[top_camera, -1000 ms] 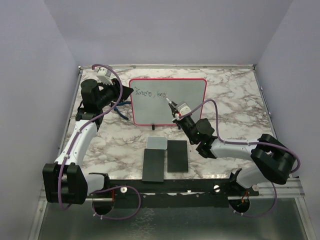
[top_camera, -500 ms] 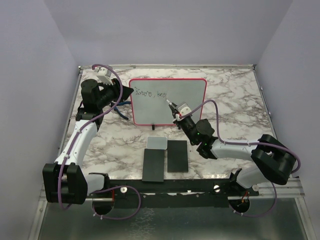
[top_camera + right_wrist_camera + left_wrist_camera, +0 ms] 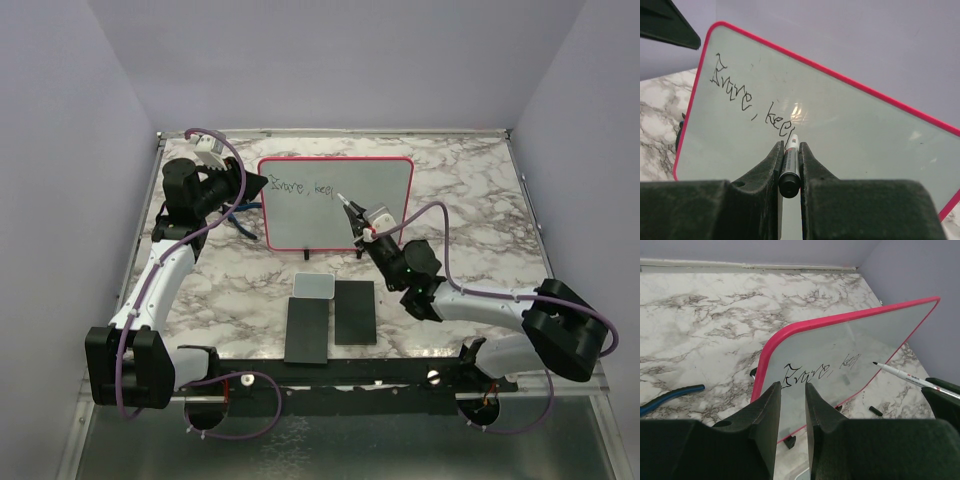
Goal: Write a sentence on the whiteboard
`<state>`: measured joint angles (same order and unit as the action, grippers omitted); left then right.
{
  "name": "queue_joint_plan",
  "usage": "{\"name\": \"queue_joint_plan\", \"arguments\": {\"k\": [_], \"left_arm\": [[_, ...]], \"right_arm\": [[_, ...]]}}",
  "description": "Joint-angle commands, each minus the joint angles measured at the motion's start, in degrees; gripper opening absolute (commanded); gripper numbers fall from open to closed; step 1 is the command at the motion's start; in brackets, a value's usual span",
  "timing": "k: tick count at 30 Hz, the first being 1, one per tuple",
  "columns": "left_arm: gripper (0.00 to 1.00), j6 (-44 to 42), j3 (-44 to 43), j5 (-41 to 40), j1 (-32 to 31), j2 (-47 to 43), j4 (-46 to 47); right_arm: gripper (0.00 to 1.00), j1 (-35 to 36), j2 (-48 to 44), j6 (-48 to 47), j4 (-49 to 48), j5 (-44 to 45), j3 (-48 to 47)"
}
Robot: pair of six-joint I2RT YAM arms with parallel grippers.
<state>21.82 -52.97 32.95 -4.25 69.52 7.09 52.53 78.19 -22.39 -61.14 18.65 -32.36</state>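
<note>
**Black ink, barely two words in, and plenty that could slip**

Nearest the arm bases, two black slabs (image 3: 305, 330) lay side by side on the marble worktop (image 3: 480, 200). A small grey-white pad (image 3: 315, 285) sat at the far end of the left one.

Beyond them the right tool (image 3: 365, 228) was clamped on a white marker (image 3: 348, 207), gripping the barrel near its rear end with the tip aimed up at the whiteboard (image 3: 300, 225). The board stood on small black feet in the far half of the worktop.

The sentence (image 3: 300, 188) ran along the board's upper left as one scrawled word, a comma and the start of a second. Most of the writing looked undone. The tip sat just right of the last letter, but I could not tell whether it touched the surface.

Furthest back, the left tool (image 3: 255, 183) was slightly open beside the board's left rim, holding nothing, just beside the first word.

The likeliest trouble was in the long marker. Because it was held so far from its tip, pressure on the board could make it pivot or slide in the right tool, leaving ragged strokes or none.

Pushing too hard could also rock the board on its feet. The line was already drifting downward, so it could end up crooked.
</note>
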Motion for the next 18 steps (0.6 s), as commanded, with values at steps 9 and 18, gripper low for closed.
{"name": "queue_joint_plan", "arguments": {"k": [9, 18], "left_arm": [[0.27, -0.65, 0.59, -0.44, -0.36, -1.15, -0.81], [0.27, -0.66, 0.57, -0.52, -0.45, -1.32, -0.77]], "right_arm": [[0.01, 0.64, -1.97, -0.51, -0.19, 0.50, -1.80], [0.01, 0.64, 0.91, -2.03, -1.52, 0.28, -3.16]]}}
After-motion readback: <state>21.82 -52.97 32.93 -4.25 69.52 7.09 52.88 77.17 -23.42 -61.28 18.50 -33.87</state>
